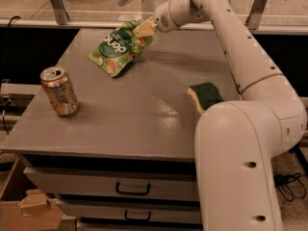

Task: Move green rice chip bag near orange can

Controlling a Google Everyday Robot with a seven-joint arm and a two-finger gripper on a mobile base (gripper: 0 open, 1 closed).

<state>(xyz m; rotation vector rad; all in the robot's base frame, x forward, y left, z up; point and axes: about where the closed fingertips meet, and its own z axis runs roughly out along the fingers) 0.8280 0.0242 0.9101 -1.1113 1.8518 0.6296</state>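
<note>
The green rice chip bag (118, 48) is a light-green pouch with a dark green oval and white letters. It hangs tilted above the far part of the grey table (130, 114), its lower end close to the tabletop. My gripper (143, 29) is shut on the bag's upper right corner, at the end of the white arm reaching in from the right. The orange can (59, 91) stands upright near the table's left edge, well in front of and left of the bag.
A yellow sponge with a green top (204, 96) lies at the table's right side, next to my arm's big white link (236, 167). Drawers (130, 189) sit under the tabletop. A cardboard box (29, 211) stands on the floor at lower left.
</note>
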